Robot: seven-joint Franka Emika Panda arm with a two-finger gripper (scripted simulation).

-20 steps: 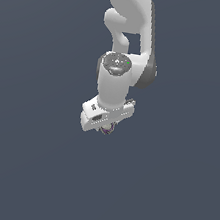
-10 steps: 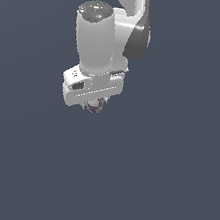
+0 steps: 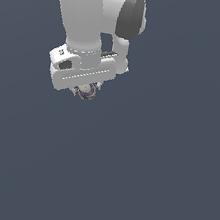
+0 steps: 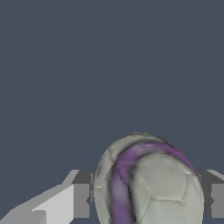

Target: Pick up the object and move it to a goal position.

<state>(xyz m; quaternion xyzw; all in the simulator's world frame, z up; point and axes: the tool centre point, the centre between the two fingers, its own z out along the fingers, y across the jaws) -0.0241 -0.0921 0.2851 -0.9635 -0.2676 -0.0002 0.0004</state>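
Observation:
The ball (image 3: 87, 92) is tiny, off-white with purple markings, and sits between the fingers under my white gripper (image 3: 86, 94) in the upper left of the exterior view. The gripper is shut on it and holds it high. In the wrist view the ball (image 4: 151, 181) fills the space between the two fingers (image 4: 81, 199), which press on both its sides. The white and dark grey arm (image 3: 93, 13) rises above the gripper in the exterior view.
A plain dark grey-blue surface (image 3: 146, 179) fills both views. No other object or goal marker shows.
The arm with the ball in its gripper has moved up and toward the exterior view's left, and looms larger in the picture. The gripper stays shut on the ball.

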